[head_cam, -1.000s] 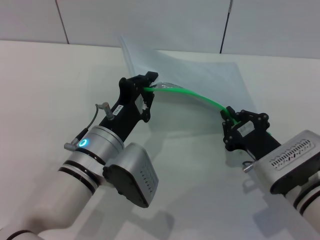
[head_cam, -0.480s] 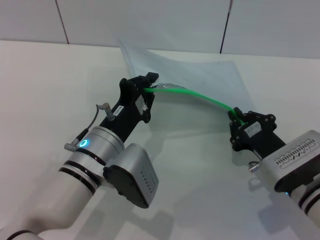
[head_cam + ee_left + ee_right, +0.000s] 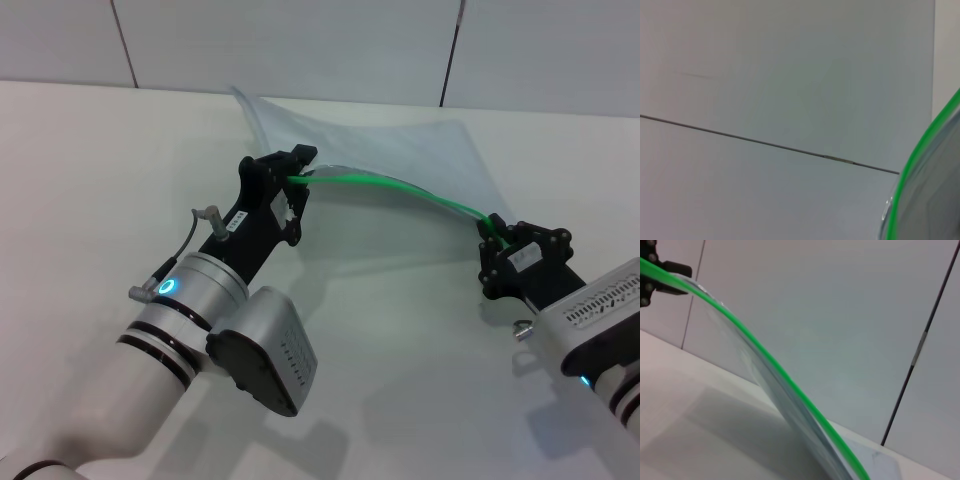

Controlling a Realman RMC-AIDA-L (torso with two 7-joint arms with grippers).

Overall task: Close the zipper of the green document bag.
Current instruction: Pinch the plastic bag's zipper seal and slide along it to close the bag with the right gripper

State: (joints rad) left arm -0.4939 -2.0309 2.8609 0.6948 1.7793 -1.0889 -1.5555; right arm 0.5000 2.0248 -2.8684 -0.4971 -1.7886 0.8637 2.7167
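Observation:
The green document bag [image 3: 400, 150] is a translucent pale pouch, lifted off the white table along its near edge. Its zipper [image 3: 400, 189], a thin bright green strip, arcs between my two grippers. At the strip's left end my left gripper [image 3: 300, 167] is shut on it. My right gripper [image 3: 492, 230] is shut on the strip near the right end. The left wrist view shows mostly the pale wall, with a curve of the zipper [image 3: 912, 165] and the bag's plastic [image 3: 935, 205] at its right edge. In the right wrist view the zipper [image 3: 785, 380] runs up to the far left gripper [image 3: 665, 277].
The white table [image 3: 100, 150] extends around the bag on all sides. A pale panelled wall [image 3: 300, 40] with dark seams stands just behind the bag's far edge.
My right gripper has slid to the right along the green zipper, and the strip now hangs flatter. The left gripper has held still.

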